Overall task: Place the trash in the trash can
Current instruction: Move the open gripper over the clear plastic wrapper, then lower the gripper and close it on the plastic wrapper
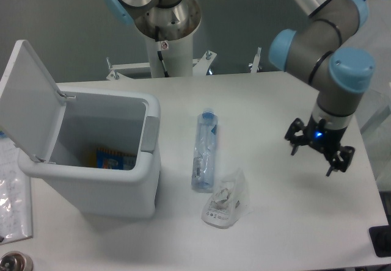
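My pincer (314,153), fingers apart, hangs right of the small clear plastic bag (225,199) and long clear blue-capped bottle (204,151), bottle's axis running up-down in frame

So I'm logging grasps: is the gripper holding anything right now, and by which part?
Nothing is held. The gripper hangs open and empty to the right of the bottle and bag.
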